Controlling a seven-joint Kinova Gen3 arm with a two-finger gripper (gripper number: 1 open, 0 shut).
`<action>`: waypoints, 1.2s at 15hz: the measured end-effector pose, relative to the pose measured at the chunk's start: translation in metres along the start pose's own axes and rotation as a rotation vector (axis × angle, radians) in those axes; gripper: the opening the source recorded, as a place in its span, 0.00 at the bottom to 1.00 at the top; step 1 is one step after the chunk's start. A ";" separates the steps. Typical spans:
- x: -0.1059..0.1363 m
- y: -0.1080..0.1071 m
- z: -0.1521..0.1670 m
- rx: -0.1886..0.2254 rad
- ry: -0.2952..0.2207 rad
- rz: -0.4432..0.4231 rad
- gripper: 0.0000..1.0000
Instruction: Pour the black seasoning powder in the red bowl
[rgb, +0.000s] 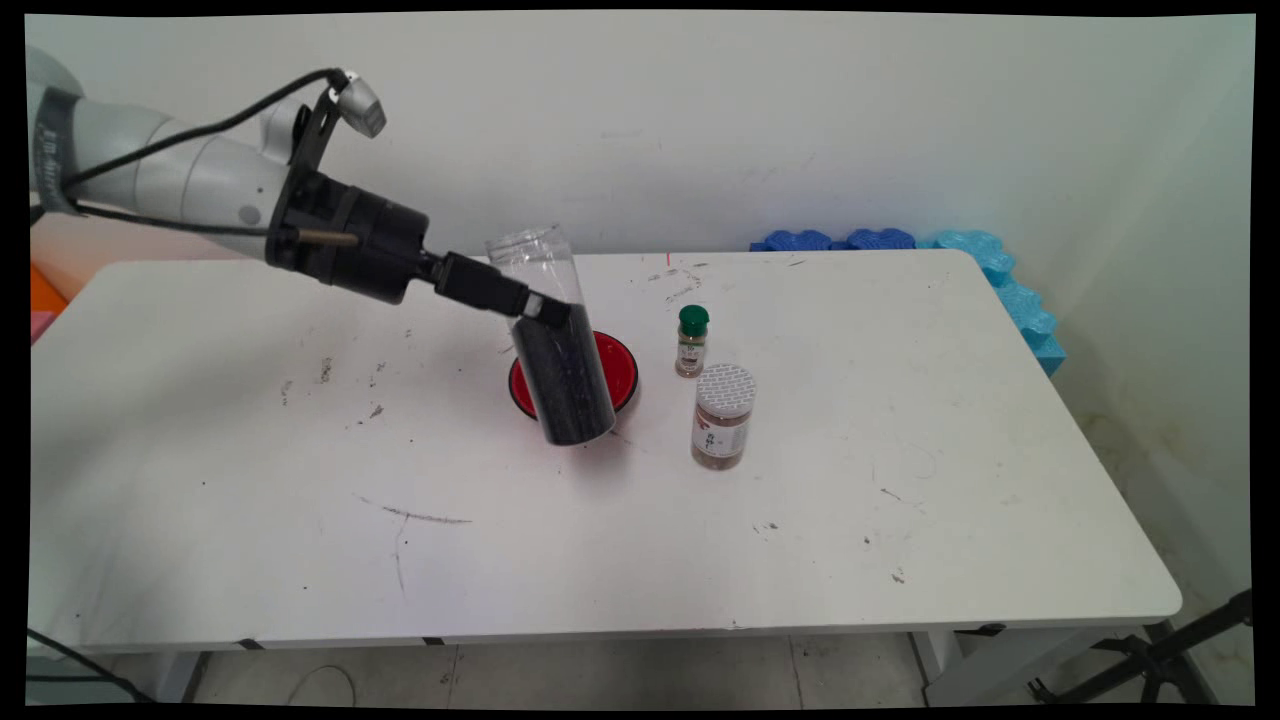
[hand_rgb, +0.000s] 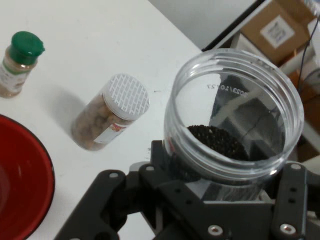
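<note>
My gripper (rgb: 545, 310) is shut on a tall clear jar (rgb: 555, 340) with no lid, more than half full of small black grains. The jar hangs slightly tilted just above the table, in front of a red bowl (rgb: 615, 365). In the hand view the jar's open mouth (hand_rgb: 235, 115) fills the right half, with the black grains (hand_rgb: 216, 141) inside it, and the red bowl (hand_rgb: 20, 180) shows at the lower left. A jar with a white lid (rgb: 722, 415) (hand_rgb: 112, 117) and a small green-capped spice bottle (rgb: 691, 340) (hand_rgb: 17, 62) stand to the right of the bowl.
Blue foam blocks (rgb: 990, 270) lie along the table's far right corner and right edge. The white table (rgb: 300, 500) has scuffs and dark specks. Cardboard boxes (hand_rgb: 277, 27) show beyond the table in the hand view.
</note>
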 end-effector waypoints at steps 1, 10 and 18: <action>0.001 -0.003 0.000 0.000 0.005 -0.039 0.00; -0.002 -0.028 0.008 0.006 0.015 -0.360 0.00; -0.006 -0.045 0.018 -0.006 0.016 -0.633 0.00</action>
